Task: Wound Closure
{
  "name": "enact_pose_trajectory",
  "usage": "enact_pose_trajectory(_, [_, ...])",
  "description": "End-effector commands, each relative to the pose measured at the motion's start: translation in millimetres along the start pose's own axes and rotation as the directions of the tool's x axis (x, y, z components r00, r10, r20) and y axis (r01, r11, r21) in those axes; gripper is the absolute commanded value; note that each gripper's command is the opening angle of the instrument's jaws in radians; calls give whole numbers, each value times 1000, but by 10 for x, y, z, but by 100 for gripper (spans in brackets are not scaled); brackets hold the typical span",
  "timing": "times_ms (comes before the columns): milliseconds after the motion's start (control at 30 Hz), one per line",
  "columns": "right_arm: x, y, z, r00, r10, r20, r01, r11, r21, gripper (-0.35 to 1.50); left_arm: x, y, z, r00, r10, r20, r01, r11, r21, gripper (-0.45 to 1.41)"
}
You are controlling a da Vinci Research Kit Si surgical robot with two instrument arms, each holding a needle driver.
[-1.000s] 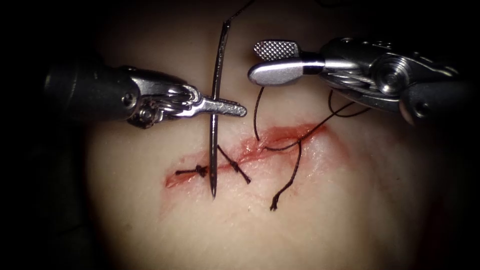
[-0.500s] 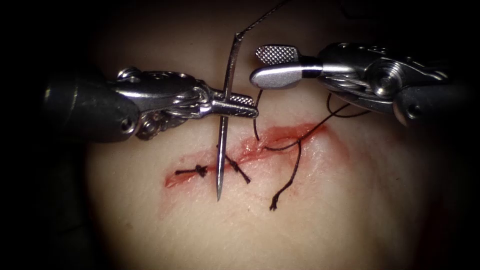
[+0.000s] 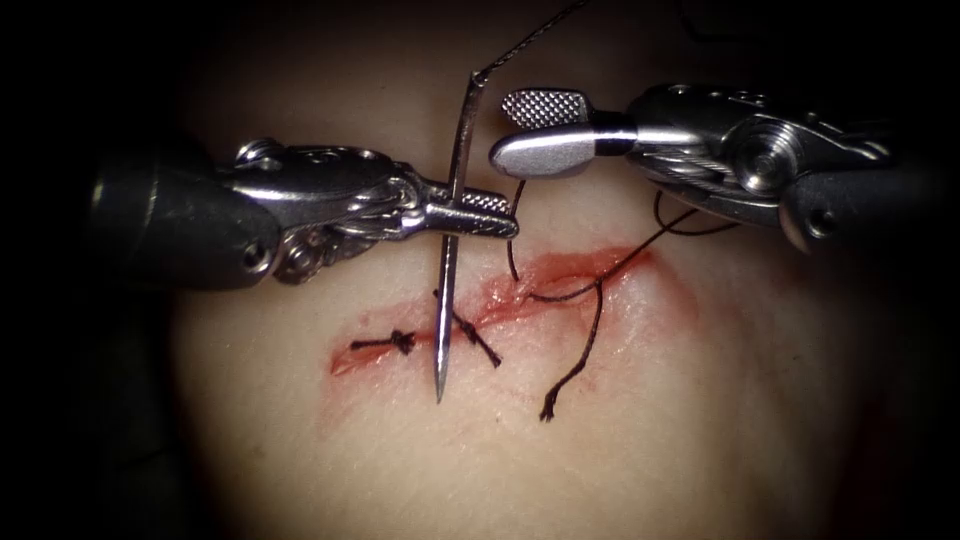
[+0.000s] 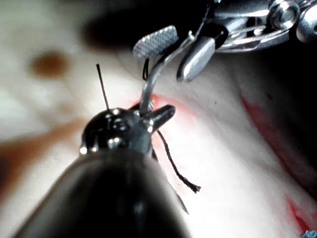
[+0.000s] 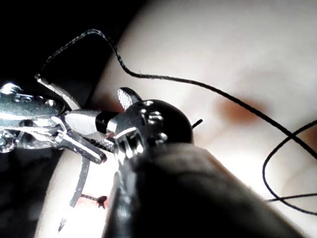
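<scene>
Tissue (image 3: 620, 440): pale, soft, faintly glossy slab under both of your tools. The cut (image 3: 500, 305) runs from about 8 o'clock to 2 o'clock across the endoscope view, its edges stained with red fluid (image 3: 590, 265). A dark knot (image 3: 403, 341) sits at its left end.

Left tool (image 3: 470, 215): steel, cross-hatched tips, entering from 9 o'clock. Its jaws are clamped on the needle (image 3: 452, 240) around mid-curve, which looks like a firm hold for steering the point.

Right tool (image 3: 540, 130): comes in from 3 o'clock. Its jaws are parted and hold nothing. The textured face of one jaw is turned toward the camera, just beside the needle's upper part, and looks placed to take it.

Needle: thin, bright, curved. It stands nearly upright, and its tip points to 6 o'clock, over the tissue below the cut, toward its left end. I judge it free of the tissue. You cannot tell whether the tip touches the surface.

Thread (image 3: 530, 35): black, fine, leaving the needle's tail toward 1 o'clock. A frayed cut end (image 3: 547, 412) lies below the cut.
</scene>
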Motion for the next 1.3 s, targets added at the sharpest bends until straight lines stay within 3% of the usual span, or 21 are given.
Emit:
enact_pose_trajectory(33, [3,1,10,1000,-9,-2,9,1000,1,121,-2,-3,6,1000,0,1,0,1000,0,-32])
enact_pose_trajectory(667, [4,-18,41,991,-131,17,129,988,87,120,-3,2,10,997,-74,0,74,997,-4,-35])
enact_pose_trajectory(767, [4,-18,42,990,-143,13,141,986,89,110,-2,3,10,996,-87,-4,87,996,0,-32])
enact_pose_trajectory(833, [5,-18,42,988,-154,11,152,984,88,89,-2,3,10,996,-93,-4,93,996,0,-30])
enact_pose_trajectory(867, [5,-17,42,988,-154,11,152,984,88,66,-2,3,10,995,-99,-4,99,995,0,-30])
enact_pose_trajectory(900, [5,-17,41,987,-159,6,158,984,77,4,-2,3,10,995,-99,-4,99,995,0,-30])
enact_pose_trajectory(933, [5,-17,41,989,-146,0,146,987,67,-35,-2,3,10,995,-99,-4,99,995,0,-28])
enact_pose_trajectory(1000, [7,-17,40,995,-96,-14,96,995,21,-35,-2,3,10,995,-99,-4,99,995,0,-15])
enact_pose_trajectory(1067, [7,-18,39,998,-57,-39,56,998,-40,-35,-2,3,11,995,-99,-5,99,995,0,27])
enact_pose_trajectory(1100, [8,-19,38,998,-55,-43,53,997,-53,-35,-2,2,11,994,-111,-5,111,994,1,37])
enact_pose_trajectory(1167, [10,-19,36,998,-51,-39,48,996,-72,-35,-1,2,13,991,-134,-9,134,991,4,41])
enact_pose_trajectory(1300, [14,-13,26,998,-41,-41,38,997,-73,-35,1,-1,13,991,-135,-8,135,991,3,91])
